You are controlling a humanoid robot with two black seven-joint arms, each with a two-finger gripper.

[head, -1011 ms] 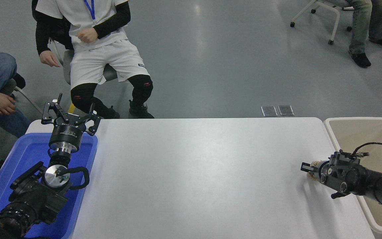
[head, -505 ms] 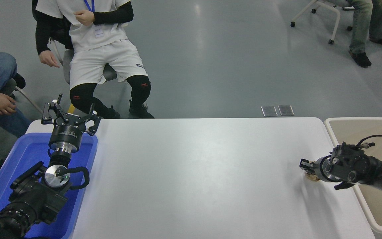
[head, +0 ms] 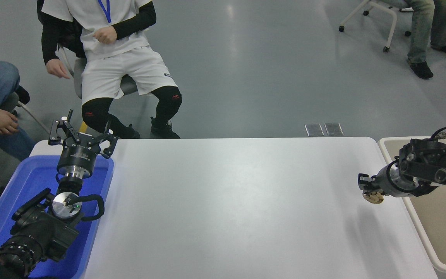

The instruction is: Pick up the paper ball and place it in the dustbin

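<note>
Right gripper [head: 367, 186] clamps the paper ball [head: 373, 197] above the table's [head: 227, 201] right side — pick done; dustbin [head: 389, 144] drop remains. Left gripper [head: 79, 135] parked far left, fingers spread.

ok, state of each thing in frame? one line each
paper ball: gripped, lifted off the table
right gripper: shut on the paper ball, beside the bin
dustbin: upright, open, nothing seen inside
left gripper: open, parked over the blue tub
</note>
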